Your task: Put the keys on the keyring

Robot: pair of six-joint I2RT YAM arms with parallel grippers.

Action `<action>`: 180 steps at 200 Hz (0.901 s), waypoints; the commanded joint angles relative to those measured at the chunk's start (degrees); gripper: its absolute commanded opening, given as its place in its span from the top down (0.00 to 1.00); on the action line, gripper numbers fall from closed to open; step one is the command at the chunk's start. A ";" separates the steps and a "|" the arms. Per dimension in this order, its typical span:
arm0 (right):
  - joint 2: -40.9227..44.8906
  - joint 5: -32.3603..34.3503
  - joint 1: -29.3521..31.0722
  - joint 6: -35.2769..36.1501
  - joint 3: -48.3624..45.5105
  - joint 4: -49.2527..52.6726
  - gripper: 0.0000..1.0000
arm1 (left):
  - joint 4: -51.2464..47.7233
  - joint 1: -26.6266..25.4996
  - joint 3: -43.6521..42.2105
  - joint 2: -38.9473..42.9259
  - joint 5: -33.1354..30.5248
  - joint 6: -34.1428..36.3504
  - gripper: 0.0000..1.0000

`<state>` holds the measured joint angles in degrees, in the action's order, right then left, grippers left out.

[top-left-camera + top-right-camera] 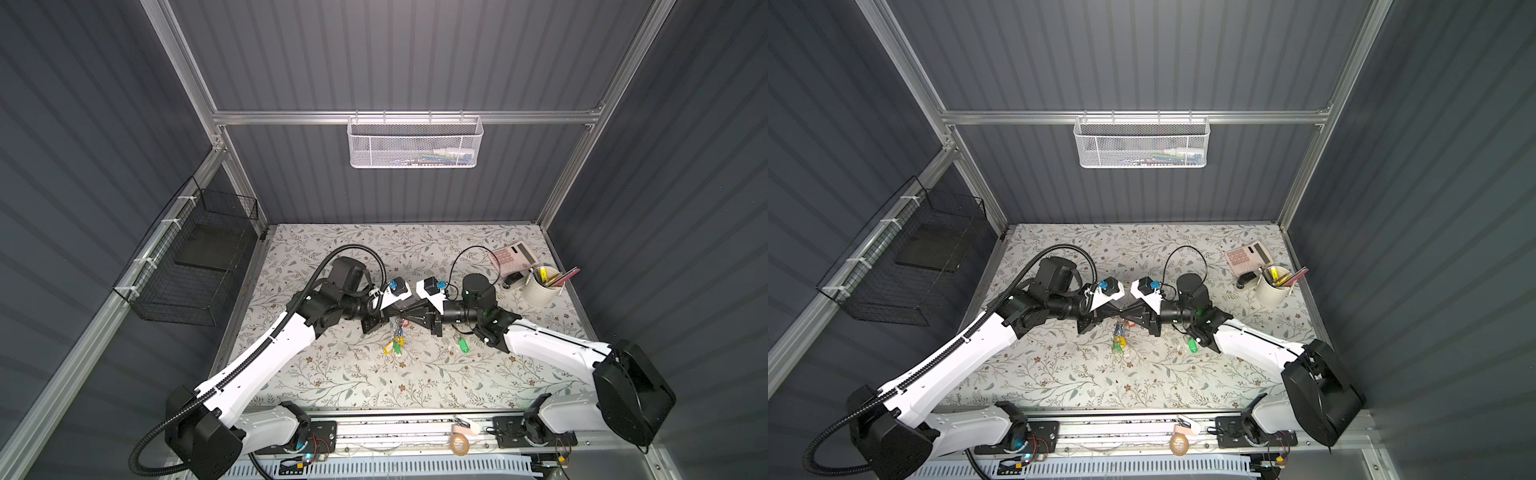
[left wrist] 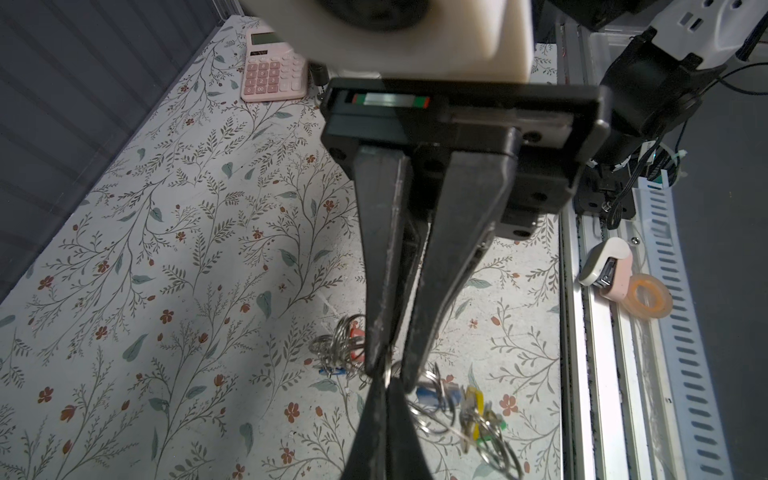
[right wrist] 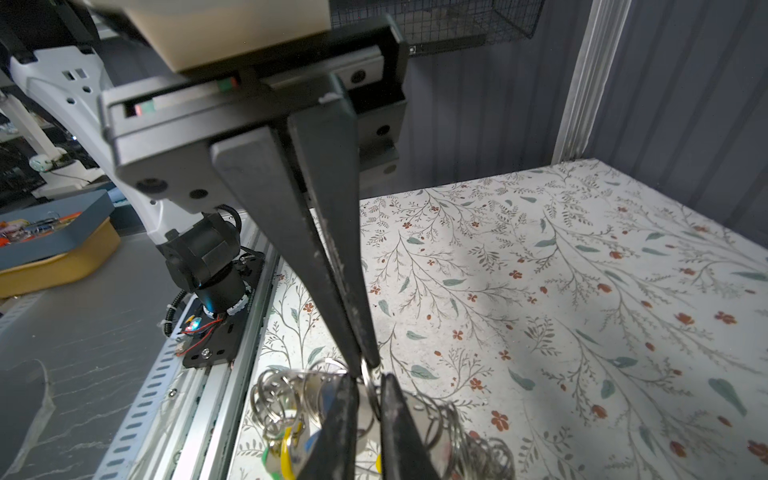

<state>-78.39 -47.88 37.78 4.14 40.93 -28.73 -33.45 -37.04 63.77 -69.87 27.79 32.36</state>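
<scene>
In both top views the left gripper [image 1: 400, 316] [image 1: 1121, 311] and right gripper [image 1: 412, 317] [image 1: 1132, 311] meet tip to tip at mid-frame, above the desk [image 1: 332, 374] [image 1: 1059, 374]. The keyring [image 1: 397, 338] [image 1: 1119, 336] hangs just below where they meet. Only one key, with a green tag, lies on the desk right of centre, beside the right arm and apart from the keyring.

Left wrist view: the right gripper [image 2: 390, 370] reaches down from the top of the frame. Its jaws are nearly together about the keyring [image 2: 340, 349] at lower centre; whether they pinch it I cannot tell.

Right wrist view: the left gripper [image 3: 368, 361] comes from the upper left, jaws clenched on the keyring [image 3: 282, 395] at lower centre.
</scene>
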 commanded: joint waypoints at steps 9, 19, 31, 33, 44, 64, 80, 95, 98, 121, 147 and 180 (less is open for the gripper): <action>-0.80 0.19 0.22 -0.08 1.23 -0.36 0.97 | 1.80 -0.23 0.02 0.70 2.14 -0.85 1.00; -0.91 0.41 0.20 -0.12 1.18 -0.27 1.00 | 1.92 -0.22 -0.13 0.78 2.31 -1.14 1.00; -0.99 0.67 0.06 -0.24 1.17 -0.36 1.00 | 2.33 -0.23 -0.37 1.19 2.43 -1.73 1.00; -0.98 0.68 0.05 -0.27 1.17 -0.43 1.00 | 2.38 -0.23 -0.39 1.26 2.44 -1.76 1.00; -1.19 0.77 -0.06 -0.51 1.17 -0.70 1.00 | 2.88 -0.18 -0.70 1.60 2.65 -2.32 1.00; -1.50 0.60 -0.28 -1.06 0.98 -1.68 1.00 | 3.95 -0.23 -1.01 2.41 2.92 -3.62 0.97; -1.74 -0.02 -0.52 -2.00 0.74 -3.08 1.00 | 4.94 -0.23 -1.36 3.12 3.04 -4.92 0.94; -2.05 -0.61 -0.71 -2.64 0.71 -4.00 1.00 | 6.86 -0.19 -2.00 3.75 2.92 -6.53 0.90; -2.13 -0.70 -0.78 -2.69 0.73 -4.09 1.00 | 7.41 -0.09 -2.14 3.91 3.16 -7.02 0.90; -2.46 -1.37 -0.86 -3.16 0.77 -4.61 1.00 | 10.99 -0.14 -3.38 4.69 3.36 -10.28 0.88; -2.37 -1.93 -1.17 -4.11 0.39 -5.99 1.00 | 14.03 0.19 -5.08 6.14 3.14 -12.79 0.87; -2.40 -3.53 -2.13 -6.35 -0.46 -9.34 1.00 | 23.89 4.70 -10.37 10.13 4.78 -21.96 0.86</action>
<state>-81.47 -49.10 36.56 0.25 40.88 -32.14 -18.37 -35.70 57.01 -62.85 30.09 19.00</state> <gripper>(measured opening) 0.050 0.138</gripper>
